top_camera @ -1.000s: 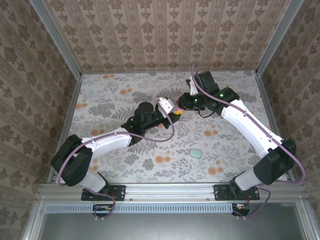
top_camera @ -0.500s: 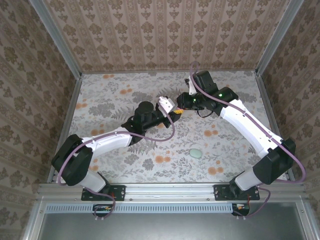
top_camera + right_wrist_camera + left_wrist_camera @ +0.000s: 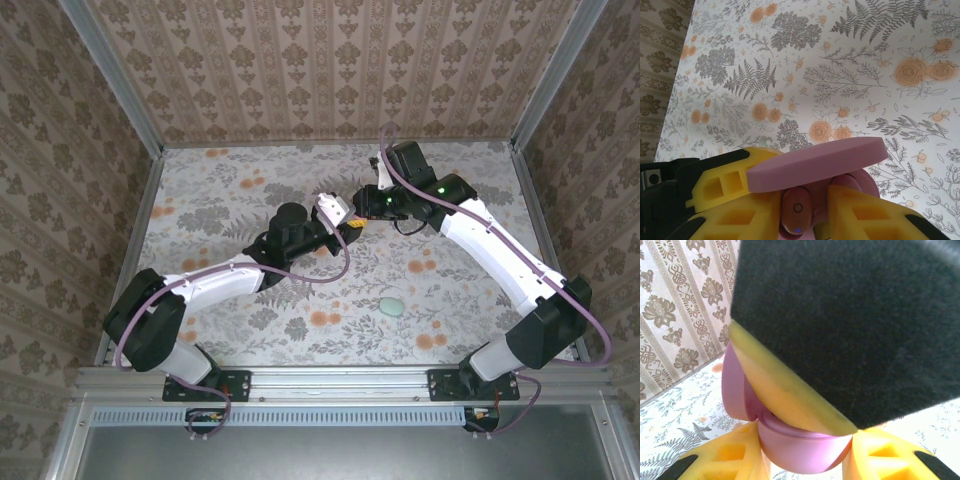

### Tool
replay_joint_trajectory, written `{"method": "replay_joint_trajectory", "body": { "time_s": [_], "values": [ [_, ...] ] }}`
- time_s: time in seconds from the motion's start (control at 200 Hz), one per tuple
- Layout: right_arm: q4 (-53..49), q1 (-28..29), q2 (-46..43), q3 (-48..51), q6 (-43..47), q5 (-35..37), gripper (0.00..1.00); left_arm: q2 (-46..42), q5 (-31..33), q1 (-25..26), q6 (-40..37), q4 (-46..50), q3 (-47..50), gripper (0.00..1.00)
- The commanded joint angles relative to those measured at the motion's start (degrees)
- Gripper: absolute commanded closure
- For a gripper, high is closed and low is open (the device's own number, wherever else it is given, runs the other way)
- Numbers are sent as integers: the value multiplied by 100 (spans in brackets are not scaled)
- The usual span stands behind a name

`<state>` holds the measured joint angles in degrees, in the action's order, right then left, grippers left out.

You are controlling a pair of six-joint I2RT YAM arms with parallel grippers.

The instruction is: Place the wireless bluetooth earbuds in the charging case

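Floral-print surface (image 3: 250, 330), grey ferns and orange roses, runs under and all round the left hand (image 3: 352, 228) and right hand (image 3: 365, 207). A pale green pebble-shaped object (image 3: 390, 304) lies flat on the surface, well apart from both hands, on their near side and a bit to the right. Brown patterned wallpaper walls (image 3: 330, 70) stand beyond the hands on the far side and on both flanks, with grey metal corner rails (image 3: 110, 75) slanting up at the left and right and a metal front rail (image 3: 330, 378) along the near edge.
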<state>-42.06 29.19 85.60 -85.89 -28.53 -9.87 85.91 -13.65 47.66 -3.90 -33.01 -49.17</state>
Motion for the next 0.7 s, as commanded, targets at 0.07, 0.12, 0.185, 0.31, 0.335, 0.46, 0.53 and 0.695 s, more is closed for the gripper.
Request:
{"method": "replay_joint_trajectory", "body": {
  "time_s": [0.07,0.12,0.185,0.31,0.335,0.46,0.53,0.695],
  "values": [
    [10,21,-254,-115,-37,-249,67,-21,-4,58,-4,-205,-162,66],
    [16,17,-278,-104,-38,-268,67,-26,-6,54,-5,-211,-163,67],
    [5,10,-310,-94,-45,-280,66,-34,-6,56,-5,-213,-163,66],
    [35,-5,-386,-30,-62,-285,66,-71,-6,54,-1,-245,-137,66],
    [56,-16,-399,-10,-67,-328,67,-79,-6,52,3,-254,-128,67],
    [149,-70,-370,54,-87,-523,70,-107,-32,53,11,-314,-106,67],
    [164,-76,-306,57,-65,-557,73,-101,-50,52,5,-319,-119,67],
    [178,-80,-186,90,-49,-584,77,-119,-86,59,28,-337,-137,67]
  ]
}}
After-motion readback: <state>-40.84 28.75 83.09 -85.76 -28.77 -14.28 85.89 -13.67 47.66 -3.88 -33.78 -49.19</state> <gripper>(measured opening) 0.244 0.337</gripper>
